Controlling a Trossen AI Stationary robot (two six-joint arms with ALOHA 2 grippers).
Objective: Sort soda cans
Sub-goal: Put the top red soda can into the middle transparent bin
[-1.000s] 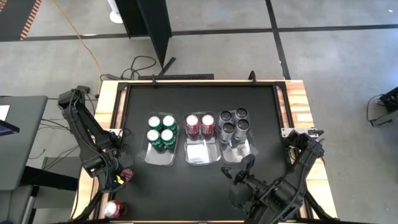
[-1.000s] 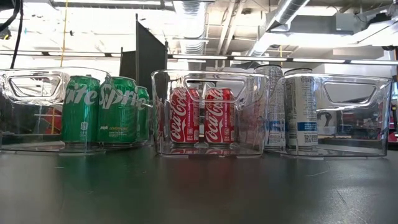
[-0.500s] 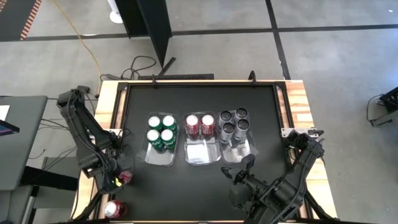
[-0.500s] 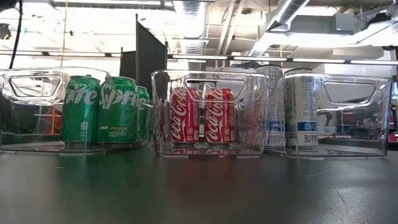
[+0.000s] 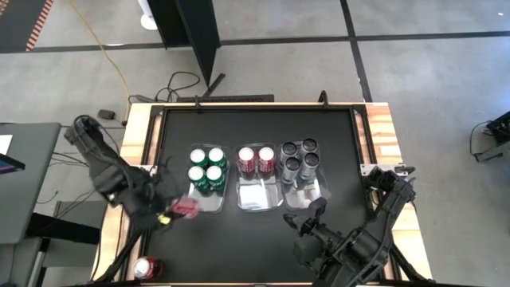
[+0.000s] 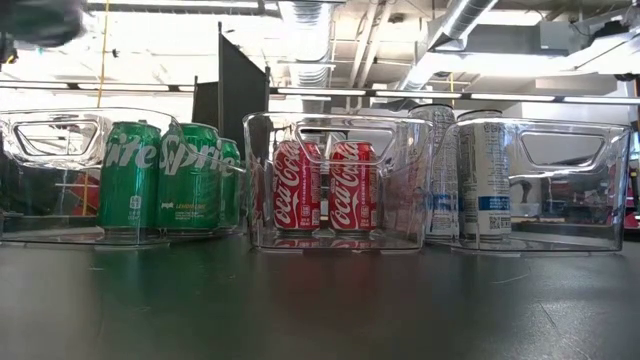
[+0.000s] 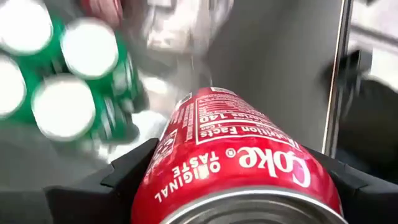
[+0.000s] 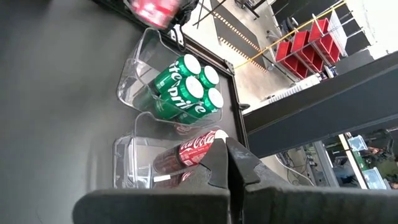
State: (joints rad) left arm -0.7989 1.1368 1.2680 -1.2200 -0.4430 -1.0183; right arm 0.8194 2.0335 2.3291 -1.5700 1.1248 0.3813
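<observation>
My left gripper (image 5: 177,211) carries a red soda can (image 5: 186,209) above the table, just near-left of the left clear tray (image 5: 204,201). That tray holds several green cans (image 5: 206,166). The middle tray (image 5: 256,197) holds two red cans (image 5: 256,159), and the right tray (image 5: 304,194) holds several silver-grey cans (image 5: 299,158). All of these stand upright on their bases. Another red can (image 5: 146,268) stands at the table's near left corner. My right gripper (image 5: 307,220) waits shut near the right tray's near end. My left gripper pinches the red can's curved side wall (image 7: 163,163) between its two fingers (image 7: 127,177), one on each side. The grip is toward the end with the silver rim (image 7: 249,208). The can is lifted clear and tilted, its length running forward past the fingers.
The three trays stand side by side mid-table; their near halves hold no cans. Bare black tabletop (image 5: 239,247) lies between the trays and the near edge. A wooden frame (image 5: 381,135) borders the table. My right arm (image 5: 358,239) fills the near right corner.
My left gripper has risen from the table's left edge with the red can and swung toward the green tray, tipping less steeply downward. The can is now lifted clear. The other red can and my right arm have stayed put.
</observation>
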